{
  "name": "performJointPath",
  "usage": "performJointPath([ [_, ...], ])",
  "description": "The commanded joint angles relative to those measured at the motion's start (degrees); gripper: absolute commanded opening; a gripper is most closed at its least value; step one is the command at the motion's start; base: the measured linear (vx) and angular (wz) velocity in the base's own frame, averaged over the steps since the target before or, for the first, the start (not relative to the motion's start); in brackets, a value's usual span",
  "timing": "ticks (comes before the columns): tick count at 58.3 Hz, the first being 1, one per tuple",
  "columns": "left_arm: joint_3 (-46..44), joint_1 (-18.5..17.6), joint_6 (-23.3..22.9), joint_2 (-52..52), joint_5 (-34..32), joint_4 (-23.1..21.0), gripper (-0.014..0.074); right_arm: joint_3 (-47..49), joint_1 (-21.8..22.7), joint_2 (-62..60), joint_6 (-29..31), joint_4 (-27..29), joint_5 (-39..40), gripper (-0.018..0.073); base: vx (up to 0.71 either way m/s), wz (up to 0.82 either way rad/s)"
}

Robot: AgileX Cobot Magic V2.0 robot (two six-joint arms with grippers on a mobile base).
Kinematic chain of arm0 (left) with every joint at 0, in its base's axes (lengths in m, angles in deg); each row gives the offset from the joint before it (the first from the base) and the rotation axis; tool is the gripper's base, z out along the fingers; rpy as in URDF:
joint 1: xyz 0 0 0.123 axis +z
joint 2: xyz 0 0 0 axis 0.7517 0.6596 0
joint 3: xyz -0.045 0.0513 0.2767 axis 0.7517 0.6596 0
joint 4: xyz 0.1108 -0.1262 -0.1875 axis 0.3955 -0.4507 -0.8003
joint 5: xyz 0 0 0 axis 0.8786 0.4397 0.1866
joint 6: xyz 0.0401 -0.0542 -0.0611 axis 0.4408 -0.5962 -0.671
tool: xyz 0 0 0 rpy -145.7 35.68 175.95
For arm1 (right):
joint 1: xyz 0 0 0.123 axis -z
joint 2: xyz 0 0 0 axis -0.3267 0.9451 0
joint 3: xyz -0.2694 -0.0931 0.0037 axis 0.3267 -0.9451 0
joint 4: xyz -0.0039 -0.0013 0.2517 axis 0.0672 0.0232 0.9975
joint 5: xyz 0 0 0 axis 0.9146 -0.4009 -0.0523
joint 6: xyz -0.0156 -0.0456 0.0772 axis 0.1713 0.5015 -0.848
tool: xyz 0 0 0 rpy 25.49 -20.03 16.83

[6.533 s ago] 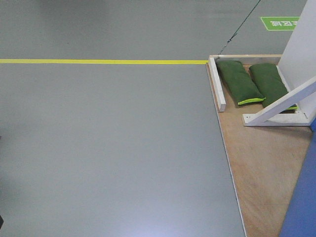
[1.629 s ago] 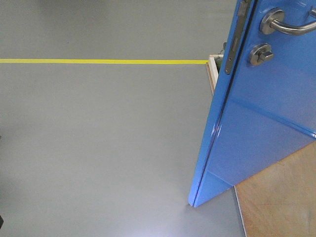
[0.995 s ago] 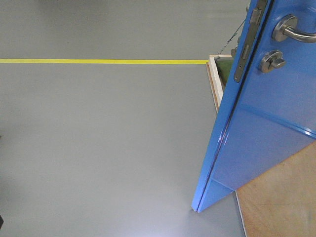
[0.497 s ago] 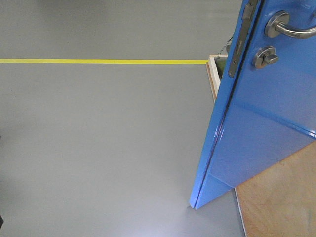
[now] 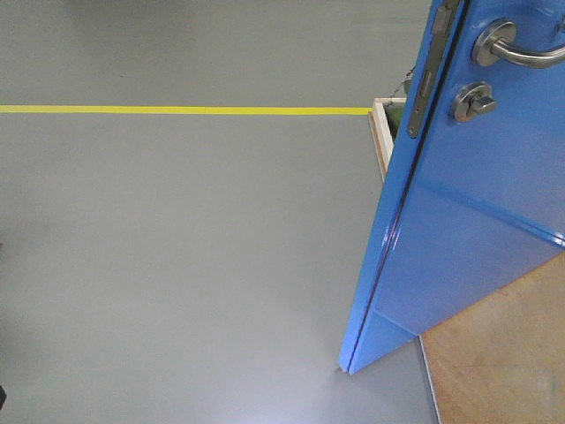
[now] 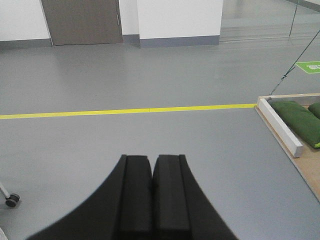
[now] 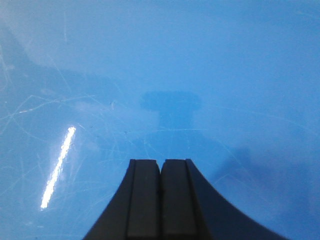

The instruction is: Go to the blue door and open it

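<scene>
The blue door [image 5: 477, 203] stands ajar at the right of the front view, its free edge swung out over the grey floor. Its silver lever handle [image 5: 510, 49] and round thumb-turn lock [image 5: 472, 100] sit at the top right. No gripper shows in the front view. In the right wrist view my right gripper [image 7: 160, 162] is shut and empty, pointing straight at the glossy blue door panel [image 7: 160, 75], which fills the view. In the left wrist view my left gripper [image 6: 151, 159] is shut and empty over bare grey floor.
A yellow floor line [image 5: 177, 109] runs across the floor. The door's wooden base board [image 5: 494, 371] lies at the lower right, with a white frame rail [image 6: 279, 126] and green sandbags [image 6: 299, 121] on it. A caster wheel [image 6: 11, 200] is at the left.
6.5 s ago the door was almost out of the front view; now it fills the right side. Over the last second its free edge moved slightly left, then stayed still.
</scene>
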Motion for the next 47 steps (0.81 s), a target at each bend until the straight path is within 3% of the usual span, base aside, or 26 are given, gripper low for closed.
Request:
performJointPath([
  [1, -1.5, -0.4, -0.4, -0.7, -4.9, -0.1, 0.0073, 2.0, 0.0, -1.6, 0.5, 3.7, -0.9, 0.0012, 0.00, 0.00],
  [47, -1.5, -0.4, -0.4, -0.7, -4.9, -0.1, 0.0073, 2.0, 0.0, -1.6, 0.5, 3.7, -0.7, 0.0012, 0.00, 0.00],
])
